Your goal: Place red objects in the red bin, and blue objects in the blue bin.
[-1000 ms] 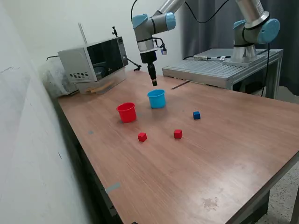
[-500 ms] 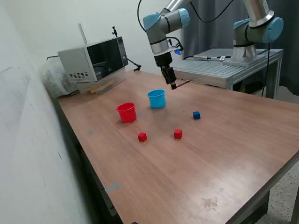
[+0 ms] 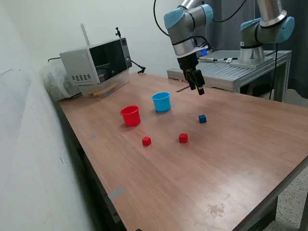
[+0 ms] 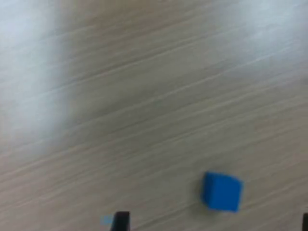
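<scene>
While my arm is hanging high over the big wooden table (image 3: 231, 159), my claw (image 3: 199, 89) is pointing down at the wood with nothing in it. In the wrist view its two finger tips (image 4: 120, 221) are peeking in far apart, so the claw is spread wide.

The grey microwave (image 3: 96, 61) is sitting at the far corner of the table.

The light blue cup (image 3: 161, 102) and the red cup (image 3: 130, 116) are standing upright near each other, not touching.

One dark blue cube (image 3: 202, 119) is lying alone on the table, below my claw and off to the exterior view's right of the blue cup.

Two red cubes (image 3: 146, 141) (image 3: 183, 138) are lying apart on the wood, nearer the front than the cups.
</scene>
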You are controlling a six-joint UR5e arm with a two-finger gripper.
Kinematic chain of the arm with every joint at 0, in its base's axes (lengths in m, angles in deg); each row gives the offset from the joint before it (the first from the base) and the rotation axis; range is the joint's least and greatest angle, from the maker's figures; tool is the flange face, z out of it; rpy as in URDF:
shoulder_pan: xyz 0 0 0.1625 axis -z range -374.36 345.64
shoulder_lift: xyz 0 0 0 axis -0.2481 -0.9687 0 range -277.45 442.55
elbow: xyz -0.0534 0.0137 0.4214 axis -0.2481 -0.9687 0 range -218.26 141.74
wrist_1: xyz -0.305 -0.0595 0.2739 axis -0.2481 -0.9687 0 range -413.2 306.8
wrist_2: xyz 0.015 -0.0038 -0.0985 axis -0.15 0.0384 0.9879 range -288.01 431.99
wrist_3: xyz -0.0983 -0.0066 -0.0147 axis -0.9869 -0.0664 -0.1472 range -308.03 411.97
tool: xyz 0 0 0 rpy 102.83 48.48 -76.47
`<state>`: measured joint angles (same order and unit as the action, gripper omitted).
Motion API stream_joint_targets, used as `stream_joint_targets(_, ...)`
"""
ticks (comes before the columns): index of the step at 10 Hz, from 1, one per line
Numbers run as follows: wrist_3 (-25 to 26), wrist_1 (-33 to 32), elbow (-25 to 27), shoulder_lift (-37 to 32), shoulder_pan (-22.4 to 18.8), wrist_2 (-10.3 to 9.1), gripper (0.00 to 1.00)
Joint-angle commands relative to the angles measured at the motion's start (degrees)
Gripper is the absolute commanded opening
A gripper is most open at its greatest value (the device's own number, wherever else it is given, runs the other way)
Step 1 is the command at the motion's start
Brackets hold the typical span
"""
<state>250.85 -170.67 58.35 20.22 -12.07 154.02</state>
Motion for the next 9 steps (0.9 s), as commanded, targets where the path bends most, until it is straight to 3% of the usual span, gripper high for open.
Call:
stream_joint_targets(1,1.68,-1.43,-1.24,2.29,-1.32,-2.66,1.0)
stream_joint_targets(9,2.3,-4.43,-3.88,11.79,-3.0,-2.05,1.0)
